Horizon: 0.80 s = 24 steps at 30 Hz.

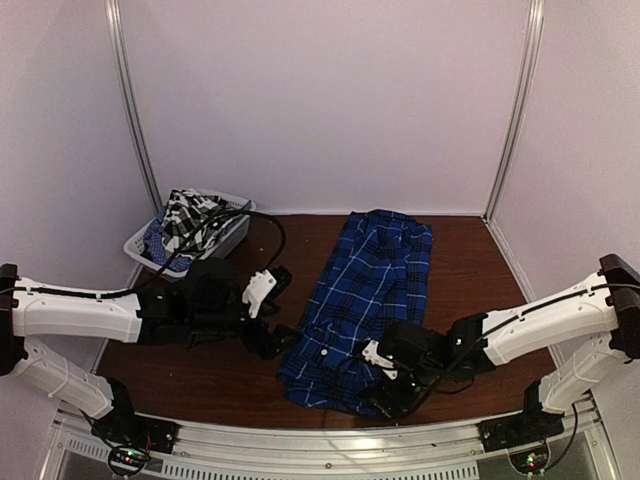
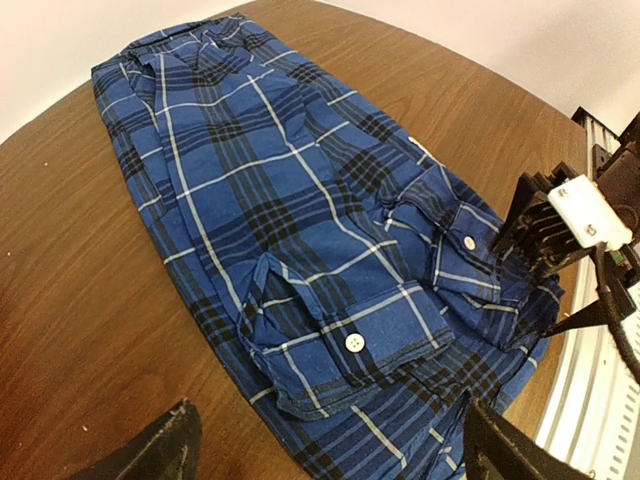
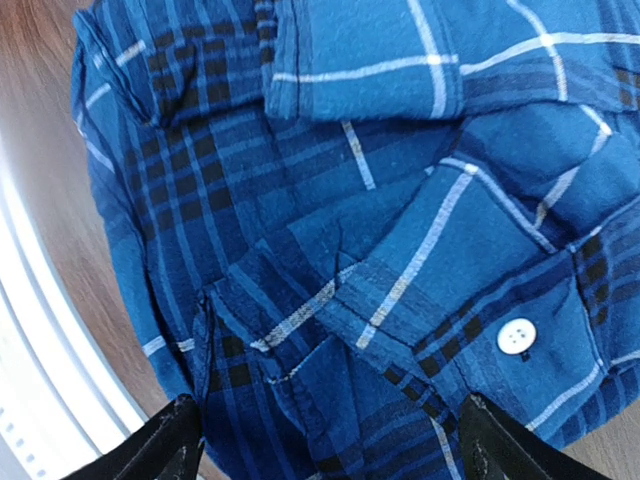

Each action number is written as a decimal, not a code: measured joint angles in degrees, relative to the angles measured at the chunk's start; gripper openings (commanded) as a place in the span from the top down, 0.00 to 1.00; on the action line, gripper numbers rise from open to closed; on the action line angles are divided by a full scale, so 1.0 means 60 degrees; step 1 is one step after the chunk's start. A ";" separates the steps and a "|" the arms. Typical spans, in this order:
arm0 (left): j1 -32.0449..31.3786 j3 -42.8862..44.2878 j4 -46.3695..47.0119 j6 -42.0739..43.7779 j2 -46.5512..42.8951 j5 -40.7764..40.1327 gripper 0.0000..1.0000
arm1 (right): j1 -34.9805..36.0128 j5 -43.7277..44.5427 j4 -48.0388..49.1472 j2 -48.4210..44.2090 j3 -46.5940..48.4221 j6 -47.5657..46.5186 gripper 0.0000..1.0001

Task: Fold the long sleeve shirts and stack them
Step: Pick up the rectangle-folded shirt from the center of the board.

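Entry: fold and stack, blue shirt in hand.

Blue plaid shirt (image 1: 365,300) lay mid-bench, already narrowed into a long strip. Its collar was at the far end and its hem close to the near edge of the bench (image 1: 200,380). Both sleeves were turned in on top, with two buttoned cuffs (image 2: 350,335) lying loose near the hem. Black-and-white checked shirt (image 1: 188,215) sat heaped in the white mesh basket (image 1: 238,232) at the far left corner, not yet handled.

Left fingers (image 2: 165,450) were spread wide and gripped nothing. They hung above the bench just left of the shirt's near half. Right fingers (image 3: 175,440) were likewise released, low over the near right part of the strip and very close to the cloth (whether they touched it I could not tell).

Judgement: the next step looked like the crosswise fold, hem toward collar.

Risks noted:
- The cuffs were unsecured. A pinch taking only a cuff or the top layer would drag a sleeve out and undo the lengthwise fold.
- The hem sat near the bench edge and metal rail (image 2: 590,330), so a low approach could strike it.
- Unequal lift by the two arms would skew the fold.
- The left arm's cable (image 1: 268,225) looped near the basket and might snag it.
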 measured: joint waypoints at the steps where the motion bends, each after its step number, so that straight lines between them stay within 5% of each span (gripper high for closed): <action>1: 0.0000 0.0000 0.0000 0.0004 0.0015 0.0029 0.07 | 0.0000 -0.0007 -0.0004 0.0113 0.0029 -0.0055 0.12; 9: 0.0000 0.0000 -0.0007 0.0069 0.0022 0.0069 0.06 | 0.0004 -0.0033 -0.0168 0.0637 0.0262 -0.0244 0.28; 21: 0.0000 -0.0324 0.0433 0.0521 0.0182 0.0707 0.09 | 0.0113 0.0066 -0.0393 0.0794 0.0393 0.0146 0.93; 24: 0.0000 -0.0703 0.0732 0.0780 0.0178 0.0903 0.09 | 0.0113 -0.0004 -0.0412 0.0659 0.0350 0.0339 1.00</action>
